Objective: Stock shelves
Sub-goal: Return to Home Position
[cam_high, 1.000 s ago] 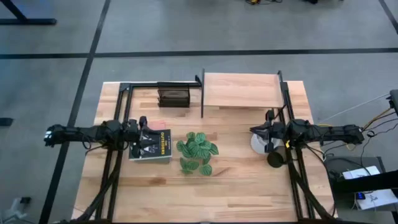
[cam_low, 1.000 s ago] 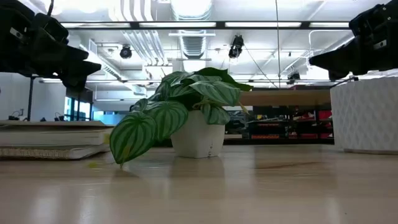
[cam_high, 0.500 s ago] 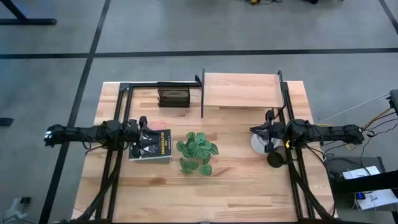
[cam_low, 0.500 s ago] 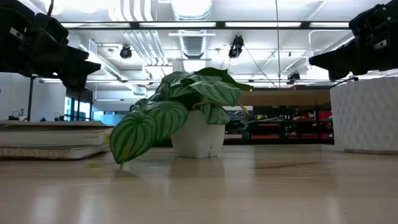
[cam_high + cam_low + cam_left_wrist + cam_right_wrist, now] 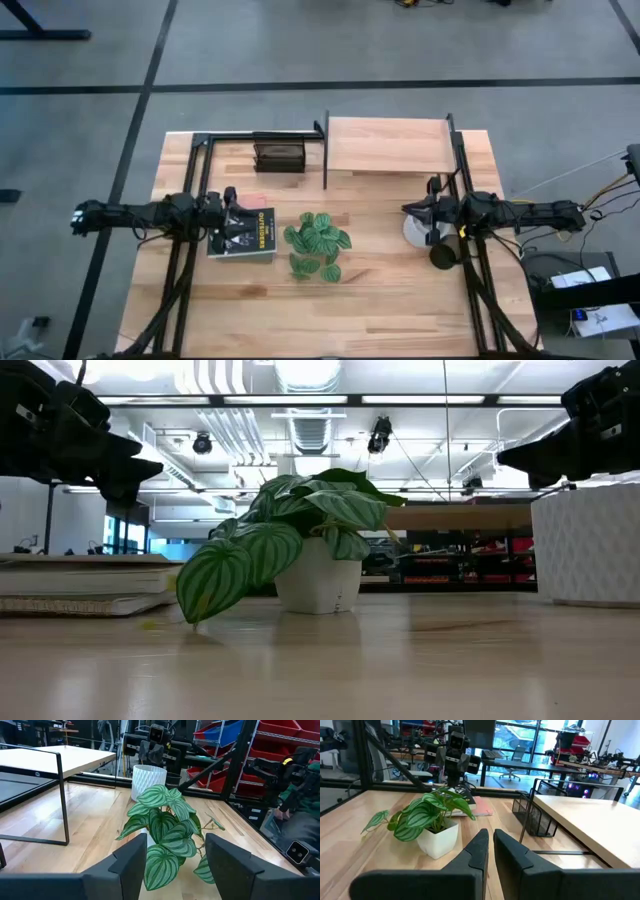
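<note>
Since both arms are held level at their own sides of the bench (image 5: 400, 300) and neither reaches for anything, I judge the step in hand to be the return to the rest pose, not a pick or a place. The left claw (image 5: 175, 847) hangs released above the left edge of the books (image 5: 242, 232), its two fingers wide apart with nothing between them. The right claw (image 5: 490, 837) is clenched on nothing, fingers all but touching, and hangs above the white ribbed pot (image 5: 418, 228) at the right side. The shelves (image 5: 387, 145) stand at the far edge, right of centre, and their pale board shows bare from above. The black mesh rack (image 5: 278, 155) stands just beside them on the left, and the potted plant (image 5: 317, 243) sits mid-bench between the arms. If stocking is to go on, I judge the next move calls for choosing one item, releasing the right claw if that arm is used, and lifting the item over the thin black frame onto the board. The high view gives the layout but not the finger states, which only the wrist views settle. The low view alone shows that the books form a flat stack and that both claws hang clear of the bench surface. The high and left wrist views show the dark cylinder (image 5: 443, 253) just beside the pot on its near side.
</note>
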Controlling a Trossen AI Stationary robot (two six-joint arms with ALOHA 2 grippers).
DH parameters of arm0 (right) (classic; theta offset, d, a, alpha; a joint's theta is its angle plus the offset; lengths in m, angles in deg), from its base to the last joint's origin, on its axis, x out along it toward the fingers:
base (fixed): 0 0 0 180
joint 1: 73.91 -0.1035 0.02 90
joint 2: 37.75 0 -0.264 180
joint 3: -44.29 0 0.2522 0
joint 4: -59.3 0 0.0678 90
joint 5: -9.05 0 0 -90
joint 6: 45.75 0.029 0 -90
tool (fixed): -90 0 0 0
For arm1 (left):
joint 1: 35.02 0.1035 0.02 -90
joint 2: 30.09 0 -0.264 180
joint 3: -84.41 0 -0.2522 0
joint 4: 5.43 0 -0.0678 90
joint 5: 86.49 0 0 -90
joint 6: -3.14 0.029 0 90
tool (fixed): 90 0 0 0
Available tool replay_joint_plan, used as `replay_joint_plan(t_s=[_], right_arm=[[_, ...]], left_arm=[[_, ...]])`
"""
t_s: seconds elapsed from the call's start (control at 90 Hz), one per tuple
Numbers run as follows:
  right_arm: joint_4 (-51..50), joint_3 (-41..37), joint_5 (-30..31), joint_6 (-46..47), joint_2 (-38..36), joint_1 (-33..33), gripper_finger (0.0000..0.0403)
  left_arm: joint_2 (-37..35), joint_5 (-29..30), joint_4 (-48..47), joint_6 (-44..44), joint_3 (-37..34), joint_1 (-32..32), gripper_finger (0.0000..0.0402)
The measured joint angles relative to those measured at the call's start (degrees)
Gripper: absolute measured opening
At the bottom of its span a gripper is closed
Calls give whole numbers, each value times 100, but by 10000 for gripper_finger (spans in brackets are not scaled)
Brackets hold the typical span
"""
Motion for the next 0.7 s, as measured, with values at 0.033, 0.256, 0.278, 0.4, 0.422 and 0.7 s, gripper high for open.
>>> replay_joint_plan(t_s=[0.033,0.256,0.278,0.4,0.422,0.7], right_arm=[[1,0,1,0,0,0,14],[0,0,0,0,0,2,14],[1,0,1,0,0,2,14],[0,0,2,0,0,2,14],[0,0,2,0,0,0,14],[1,0,2,0,0,2,14]], left_arm=[[0,0,2,0,0,1,186],[0,0,0,-2,0,0,178],[0,0,0,0,0,0,178],[0,0,0,-2,0,0,174],[0,0,1,0,0,0,174],[0,0,0,-2,0,0,163]])
